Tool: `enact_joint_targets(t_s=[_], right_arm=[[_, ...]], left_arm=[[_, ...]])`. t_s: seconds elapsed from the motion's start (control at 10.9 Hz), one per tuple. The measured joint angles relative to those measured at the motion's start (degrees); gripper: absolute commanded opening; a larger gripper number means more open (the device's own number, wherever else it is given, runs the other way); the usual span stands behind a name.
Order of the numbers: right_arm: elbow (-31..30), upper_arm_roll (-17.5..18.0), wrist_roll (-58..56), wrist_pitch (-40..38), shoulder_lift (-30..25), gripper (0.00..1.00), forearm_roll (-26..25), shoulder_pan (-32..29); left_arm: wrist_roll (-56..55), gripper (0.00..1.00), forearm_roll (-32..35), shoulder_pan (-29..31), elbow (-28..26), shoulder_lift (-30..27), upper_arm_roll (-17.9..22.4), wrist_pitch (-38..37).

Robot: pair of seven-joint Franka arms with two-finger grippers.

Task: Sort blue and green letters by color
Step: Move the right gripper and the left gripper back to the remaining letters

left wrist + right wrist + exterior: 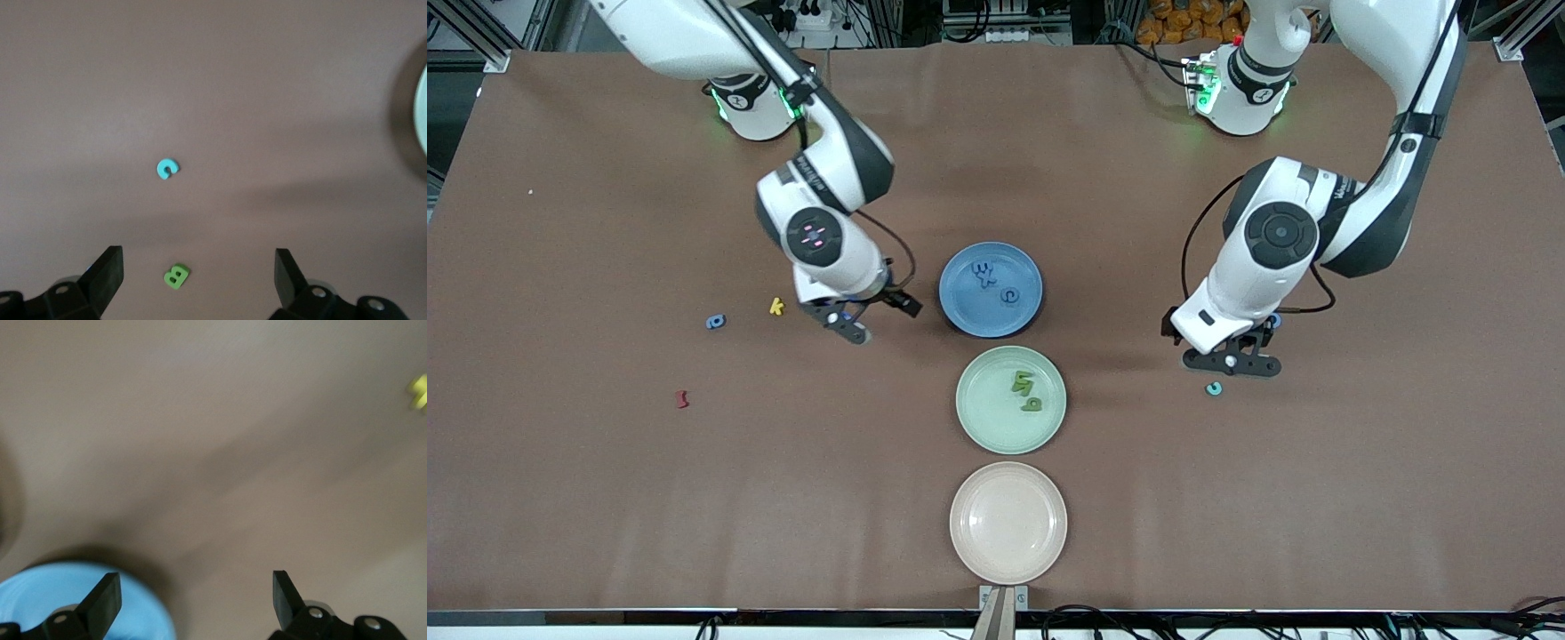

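Two blue letters (984, 274) lie in the blue plate (960, 307). Two green letters (1023, 383) lie in the green plate (983, 427). Another blue letter (715, 322) lies on the table toward the right arm's end. A cyan letter c (1214, 388) lies by my left gripper (1232, 363) and shows in the left wrist view (167, 169). A green letter B (176, 275) lies under the left gripper (197, 260), between its open fingers; it is hidden in the front view. My right gripper (876, 318) is open and empty beside the blue plate (80, 600).
A yellow letter k (776, 307) lies beside the right gripper and shows in the right wrist view (419, 392). A dark red letter (682, 399) lies nearer the front camera. A beige plate (1008, 523) sits near the front edge, in line with the other plates.
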Motion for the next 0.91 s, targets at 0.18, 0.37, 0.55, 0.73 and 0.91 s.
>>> enact_joint_targets(t_s=[0.18, 0.37, 0.55, 0.73, 0.91], right_arm=[[-3.0, -0.2, -7.7, 0.2, -0.9, 1.0, -0.7, -6.8], [-4.0, -0.3, -15.0, 0.3, -1.8, 1.0, -1.3, -14.1], [-4.8, -0.4, -21.5, 0.6, -3.3, 1.0, -1.4, -20.3], [-7.6, -0.4, -27.0, 3.7, -5.0, 1.0, -2.4, -25.4], [-12.3, -0.4, -31.6, 9.4, -6.0, 1.0, -3.9, -29.8]], left_arm=[[2.5, 1.0, 0.0, 2.0, -7.9, -2.6, 0.0, 6.2], [6.9, 1.0, 0.0, 5.0, -13.0, -2.7, 0.0, 9.7], [12.0, 1.0, 0.0, 7.4, -15.2, -2.6, 0.0, 10.5], [15.7, 1.0, 0.0, 8.5, -15.9, -2.0, 0.0, 10.6], [16.0, 1.0, 0.0, 8.5, -16.6, -0.5, -0.2, 10.9]])
